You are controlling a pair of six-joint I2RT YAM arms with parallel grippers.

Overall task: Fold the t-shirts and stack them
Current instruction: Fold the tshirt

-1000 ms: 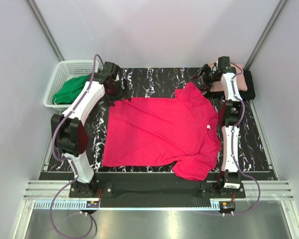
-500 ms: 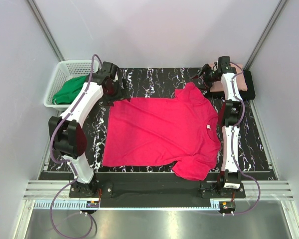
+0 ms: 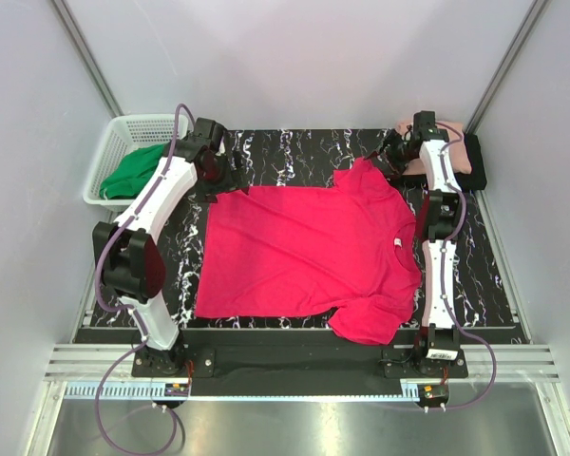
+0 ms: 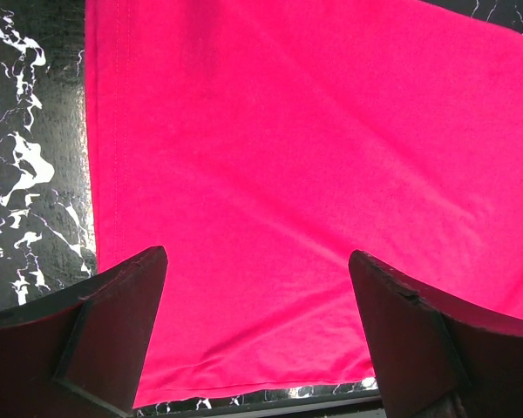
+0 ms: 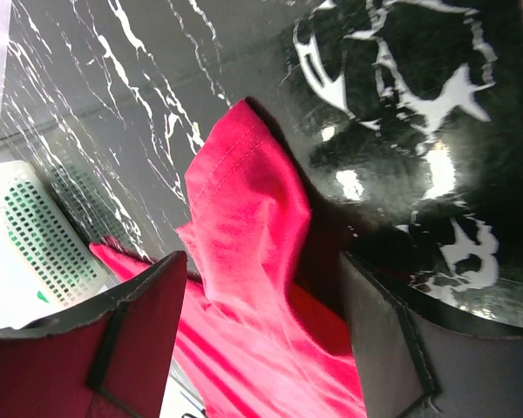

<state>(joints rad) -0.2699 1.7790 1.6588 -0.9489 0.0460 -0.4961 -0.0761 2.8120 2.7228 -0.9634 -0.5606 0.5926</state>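
The crimson-pink t-shirt (image 3: 309,252) lies spread flat on the black marbled mat (image 3: 294,157). My left gripper (image 3: 218,178) is open well above the shirt's far left hem corner. In the left wrist view the cloth (image 4: 288,157) fills the space between the open gripper's (image 4: 257,261) fingers. My right gripper (image 3: 389,158) is open over the far sleeve (image 3: 361,174). In the right wrist view the gripper (image 5: 261,261) straddles the raised sleeve (image 5: 244,209) without closing on it. The pale salmon-pink t-shirt (image 3: 461,152) lies folded on the black t-shirt (image 3: 479,176) at the far right.
A white basket (image 3: 114,142) holding green cloth (image 3: 133,171) stands at the far left and also shows in the right wrist view (image 5: 35,226). Grey walls close in the sides and back. The mat's near edge meets a black rail (image 3: 294,332).
The left arm has barely moved. The right gripper has dipped slightly toward the far sleeve. The shirt has not moved.
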